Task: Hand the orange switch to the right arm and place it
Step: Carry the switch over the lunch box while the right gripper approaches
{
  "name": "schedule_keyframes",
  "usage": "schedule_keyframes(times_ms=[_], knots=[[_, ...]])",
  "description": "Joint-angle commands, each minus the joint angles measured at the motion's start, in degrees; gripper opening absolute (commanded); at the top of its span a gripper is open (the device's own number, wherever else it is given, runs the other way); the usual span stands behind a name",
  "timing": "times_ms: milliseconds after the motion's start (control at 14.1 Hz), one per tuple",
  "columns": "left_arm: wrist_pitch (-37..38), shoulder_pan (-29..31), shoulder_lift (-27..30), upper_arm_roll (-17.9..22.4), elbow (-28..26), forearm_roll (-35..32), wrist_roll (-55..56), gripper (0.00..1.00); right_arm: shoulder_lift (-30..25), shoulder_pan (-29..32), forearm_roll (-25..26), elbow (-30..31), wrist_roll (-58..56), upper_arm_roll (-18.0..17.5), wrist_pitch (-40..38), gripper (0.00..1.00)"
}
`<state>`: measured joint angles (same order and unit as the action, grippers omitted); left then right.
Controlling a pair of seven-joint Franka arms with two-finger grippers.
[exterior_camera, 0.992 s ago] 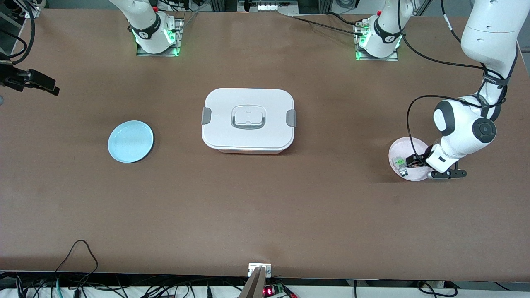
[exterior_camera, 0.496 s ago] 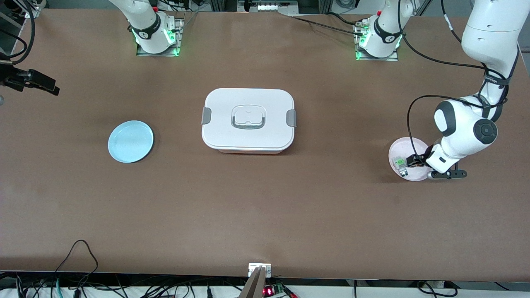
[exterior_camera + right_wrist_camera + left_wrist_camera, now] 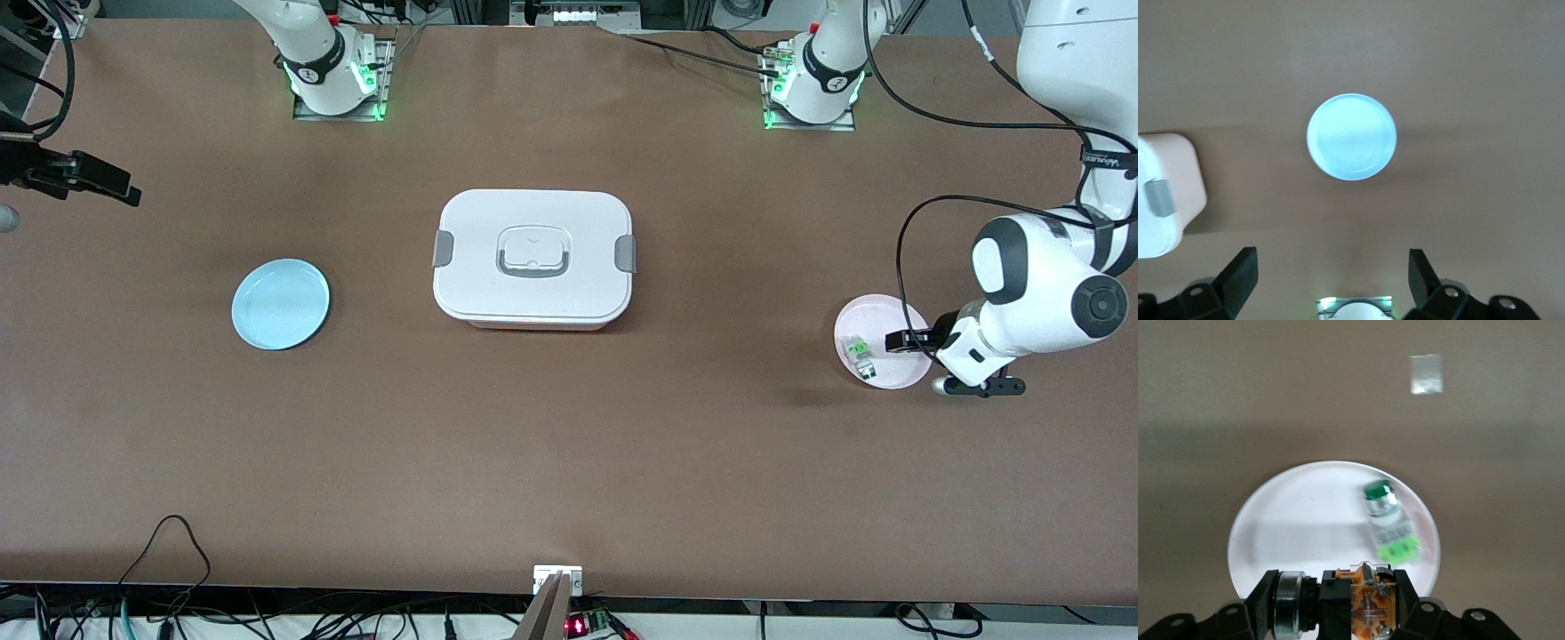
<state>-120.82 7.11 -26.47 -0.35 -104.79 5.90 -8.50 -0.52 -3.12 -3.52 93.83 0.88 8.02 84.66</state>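
Observation:
My left gripper (image 3: pixel 896 340) is shut on the orange switch (image 3: pixel 1361 608), a small black block with an orange end. It holds the switch a little above the edge of the pink plate (image 3: pixel 876 316) toward the left arm's end of the table. The small white-and-green part (image 3: pixel 859 349) lies on that plate and also shows in the left wrist view (image 3: pixel 1390 528). My right gripper (image 3: pixel 1331 267) is open and empty, raised at the right arm's end of the table (image 3: pixel 98 180), above the blue plate (image 3: pixel 1351 136).
A closed white lunch box (image 3: pixel 533 258) with grey clips stands mid-table. The blue plate (image 3: pixel 281 303) lies between it and the right arm's end. Cables hang along the table edge nearest the front camera.
My left gripper has risen off the pink plate with the orange switch and drawn back toward the left arm's end of the table. The right gripper has shifted slightly.

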Motion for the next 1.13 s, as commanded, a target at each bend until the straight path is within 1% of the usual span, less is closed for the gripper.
schedule_keyframes(times_ms=[0,71,142,283,425,496,567,638,708,779,850,921,992,1063], knots=[[9.16,0.8,1.24,-2.64,3.44,8.05,-4.05,0.26,0.25,0.4,-6.64,-0.93,-0.97,1.03,-2.48,1.0],[11.98,0.8,1.85,-3.08,3.62,11.12,-7.37,0.24,0.43,0.49,-9.98,-0.93,-0.97,1.99,-3.44,1.0],[12.79,0.8,2.55,-3.95,3.45,14.81,-11.58,0.23,0.95,0.49,-12.71,-0.75,-0.97,2.35,-3.88,1.0],[13.41,0.8,2.74,-4.57,3.8,20.27,-19.41,0.23,2.01,0.4,-15.71,-0.67,-0.8,2.36,-3.98,1.0],[16.73,0.71,2.3,-6.06,4.42,29.64,-27.67,0.22,4.38,0.14,-20.8,-0.66,-0.8,2.36,-4.06,1.0],[18.32,0.54,2.3,-6.77,4.77,32.83,-31.28,0.22,5.43,0.13,-22.21,-0.66,-0.97,2.27,-4.06,1.0],[18.42,0.1,2.3,-7.47,5.9,34.08,-33.05,0.21,6.05,0.13,-23.88,-0.66,-0.97,2.27,-4.15,1.0],[18.51,0.27,2.3,-8.96,7.13,34.35,-33.77,0.21,7.36,0.13,-26.6,-0.58,-1.23,2.27,-4.15,1.0],[18.77,0.71,2.21,-10.8,8.62,36.79,-34.03,0.22,8.5,0.22,-29.93,-0.32,-1.32,2.27,-4.67,1.0],[19.91,0.71,2.21,-11.42,9.16,41.25,-34.12,0.24,8.78,0.22,-33.88,1.08,-1.06,2.36,-4.77,1.0],[21.48,0.54,2.12,-11.52,9.16,46.0,-34.73,0.24,8.95,0.4,-36.79,2.92,-0.97,2.27,-4.25,1.0],[22.11,0.01,1.95,-11.52,9.16,49.96,-36.31,0.23,10.09,0.4,-40.73,4.07,-1.06,2.27,-4.15,1.0],[22.11,-0.43,1.86,-11.78,9.16,52.7,-37.97,0.22,11.06,0.4,-45.47,5.56,-1.15,2.27,-3.89,1.0],[22.11,-0.52,1.86,-13.35,9.16,55.51,-39.64,0.21,11.67,0.4,-51.09,7.84,-1.24,2.18,-3.45,1.0]])
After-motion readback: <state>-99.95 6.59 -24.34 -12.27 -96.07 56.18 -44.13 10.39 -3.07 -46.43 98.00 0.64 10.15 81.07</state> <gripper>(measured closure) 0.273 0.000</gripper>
